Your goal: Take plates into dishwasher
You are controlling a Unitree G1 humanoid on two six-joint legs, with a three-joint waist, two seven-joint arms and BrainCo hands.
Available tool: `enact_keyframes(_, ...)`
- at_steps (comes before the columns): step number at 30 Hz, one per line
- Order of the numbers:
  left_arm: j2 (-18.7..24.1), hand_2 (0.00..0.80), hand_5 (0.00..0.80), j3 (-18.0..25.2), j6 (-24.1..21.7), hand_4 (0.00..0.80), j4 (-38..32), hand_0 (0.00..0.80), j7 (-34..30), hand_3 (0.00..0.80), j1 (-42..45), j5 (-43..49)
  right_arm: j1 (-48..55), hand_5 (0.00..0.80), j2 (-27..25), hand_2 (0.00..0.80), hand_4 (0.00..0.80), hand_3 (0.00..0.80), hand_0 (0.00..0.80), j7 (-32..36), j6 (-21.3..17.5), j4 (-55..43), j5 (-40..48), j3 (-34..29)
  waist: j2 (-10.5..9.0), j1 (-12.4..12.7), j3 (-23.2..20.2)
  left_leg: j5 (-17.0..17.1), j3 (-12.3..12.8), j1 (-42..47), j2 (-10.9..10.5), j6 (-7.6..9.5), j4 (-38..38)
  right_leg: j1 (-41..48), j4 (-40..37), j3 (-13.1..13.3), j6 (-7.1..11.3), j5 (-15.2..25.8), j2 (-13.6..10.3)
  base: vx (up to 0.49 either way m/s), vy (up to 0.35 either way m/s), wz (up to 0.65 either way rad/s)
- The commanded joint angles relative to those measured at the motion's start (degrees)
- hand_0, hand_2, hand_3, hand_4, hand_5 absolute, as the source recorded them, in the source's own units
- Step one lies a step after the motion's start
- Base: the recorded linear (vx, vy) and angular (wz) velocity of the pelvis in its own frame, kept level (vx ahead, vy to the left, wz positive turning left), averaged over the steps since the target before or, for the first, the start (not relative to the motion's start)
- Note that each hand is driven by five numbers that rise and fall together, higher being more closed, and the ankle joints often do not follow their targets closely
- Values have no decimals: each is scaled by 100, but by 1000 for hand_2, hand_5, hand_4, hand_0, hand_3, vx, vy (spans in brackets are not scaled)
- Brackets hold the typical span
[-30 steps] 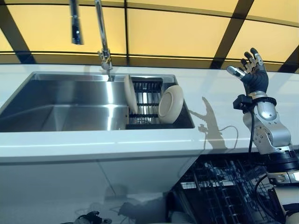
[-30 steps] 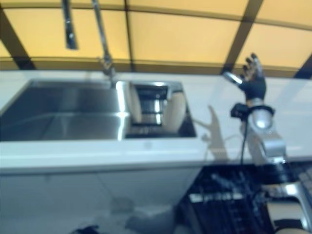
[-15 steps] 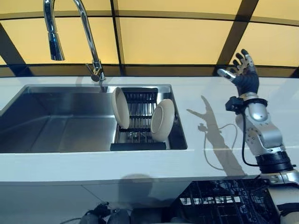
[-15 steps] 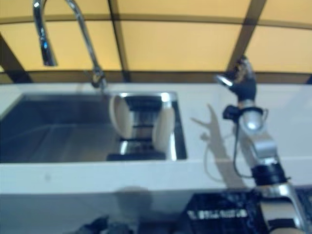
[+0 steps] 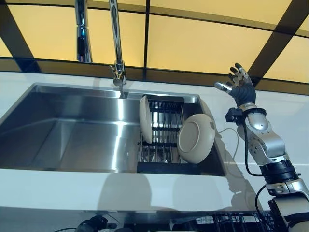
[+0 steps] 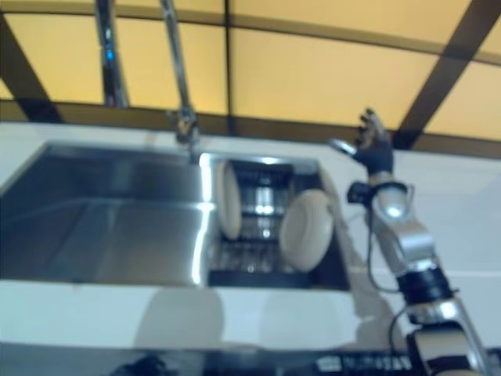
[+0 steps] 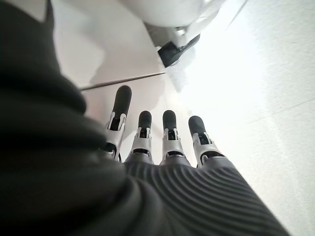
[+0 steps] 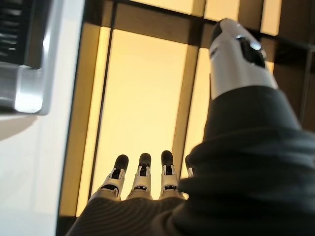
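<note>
1. Plates first: two cream plates stand on edge in a dark rack set into the right end of the steel sink.
2. The nearer plate leans at the rack's front right corner, its round face turned toward the camera.
3. The other plate sits at the rack's left side, edge-on to the head views, close to upright.
4. The two plates are apart, with bare rack bars showing between them.
5. The right hand is held up above the white bench to the right of the sink, palm facing the sink.
6. Its fingers are spread and straight, thumb held apart; nothing is in them, and they touch neither plate.
7. That hand is beyond and to the right of the nearer plate, with the back wall's amber panels behind it.
8. The left hand appears at the bottom of the left eye view and in its own wrist view, low down over a pale surface.
9. Its fingers are straight and side by side, released and empty.
10. A tall chrome tap rises from the sink's back edge, just left of the rack.
11. At the bottom right of the left eye view, dark wire racking shows below the bench edge.
12. The sink's left basin holds nothing that can be made out.
</note>
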Motion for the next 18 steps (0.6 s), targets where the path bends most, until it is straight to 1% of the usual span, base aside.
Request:
enact_keyframes(1,-33,0,0,-282,-108,0,174,0,65,0,-436,74,-364,0,-192,0,0,0,0,-12,-246,132,50,-273,252,187,-105,-647,-62,162,-29,-65,73,-231,557,-428,-52,-424,220,-20,47,-23)
enact_keyframes(3,-1,0,0,-265,-115,0,230,0,107,0,-424,67,-408,0,-181,0,0,0,0,3,-255,201,97,-258,243,205,-100,-666,6,199,-10,-44,52,-247,588,-501,-36,-419,210,-13,16,-21)
enact_keyframes(10,-27,0,0,-159,-184,0,510,0,133,0,-512,-43,-636,0,-275,0,0,0,0,68,-278,469,255,-196,146,186,-146,-747,126,260,-7,0,21,-227,397,-472,-63,-346,321,-9,-36,-22)
enact_keyframes(15,-45,0,0,-158,-283,0,510,0,147,0,-482,29,-661,0,-286,0,0,0,0,80,-231,467,300,-183,128,196,-164,-769,140,289,38,-4,34,-186,421,-433,-109,-417,383,12,-102,-1)
enact_keyframes(17,-52,0,0,-182,-294,0,469,0,192,0,-483,32,-623,0,-289,0,0,0,0,99,-235,454,331,-174,134,182,-148,-767,106,317,70,-25,64,-137,476,-370,-161,-505,417,49,-129,1)
enact_keyframes(18,-57,0,0,-189,-338,0,452,0,199,0,-468,107,-591,0,-293,0,0,0,0,84,-236,446,329,-185,147,170,-140,-731,128,316,94,-59,54,-92,477,-367,-185,-533,431,75,-108,3)
